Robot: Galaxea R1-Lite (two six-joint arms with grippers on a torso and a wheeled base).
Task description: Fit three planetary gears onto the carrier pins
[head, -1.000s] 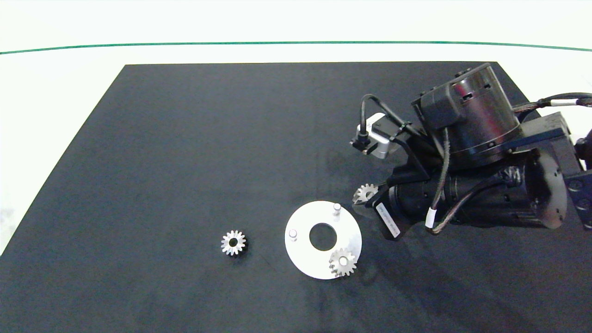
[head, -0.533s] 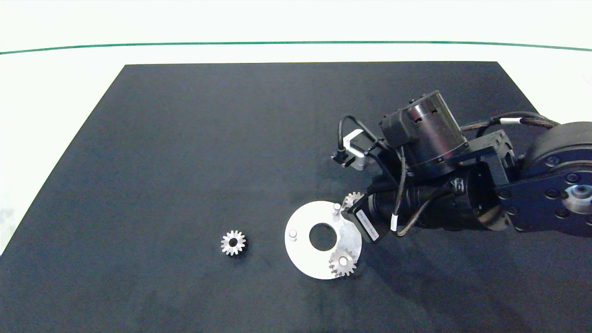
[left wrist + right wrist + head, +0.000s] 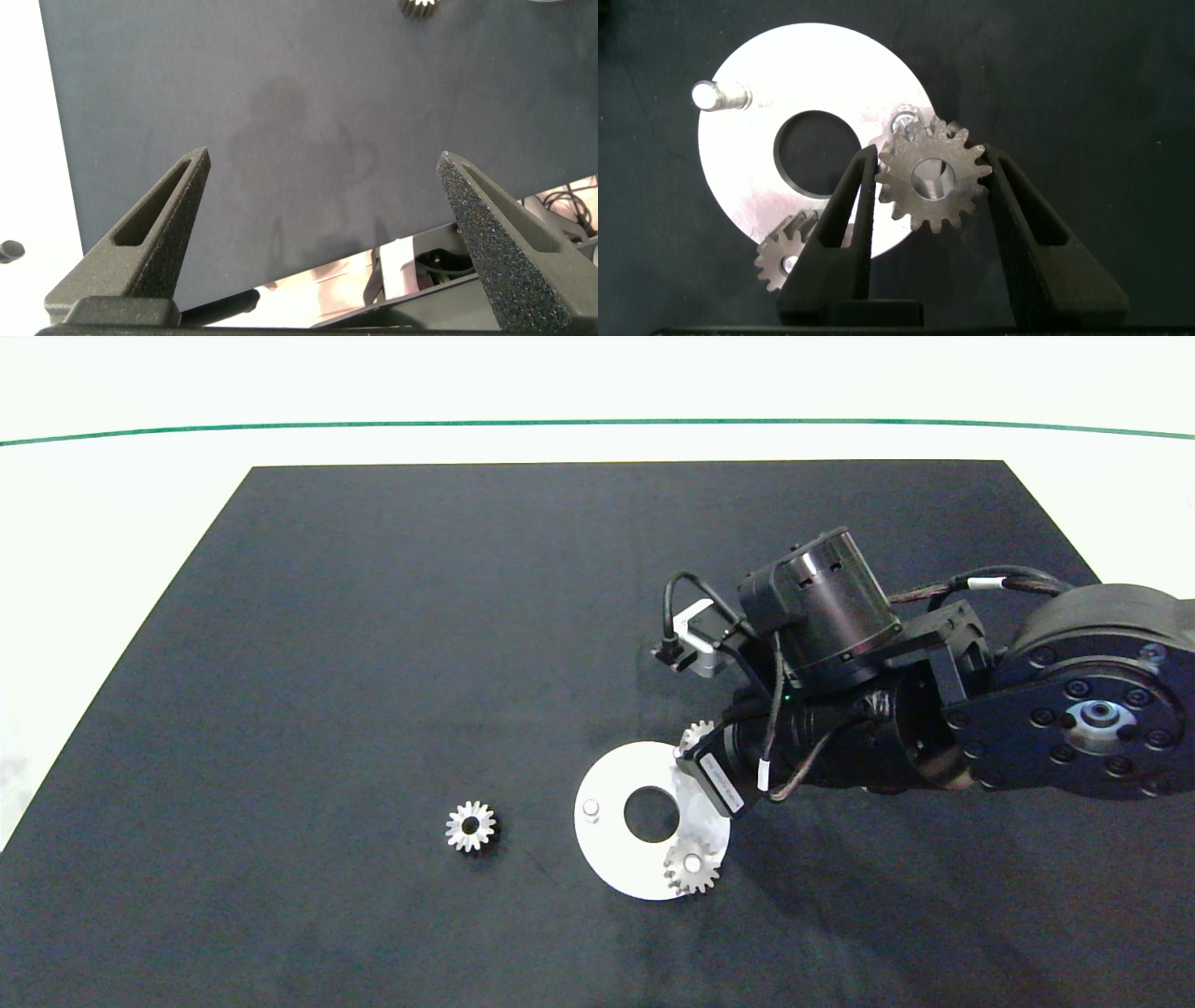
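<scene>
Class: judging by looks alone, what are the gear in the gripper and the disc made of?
Held gear: probably steel, dull grey matte, crisp pointed teeth, faint sheen. White disc: smooth and pale; painted metal or plastic, unclear. The right gripper holds the gear.

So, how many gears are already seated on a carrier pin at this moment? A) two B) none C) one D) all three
C: one gear sits on its pin on the white disc; another is gripped in the right gripper beside a bare pin, not yet on it, and the third lies on the mat.
</scene>
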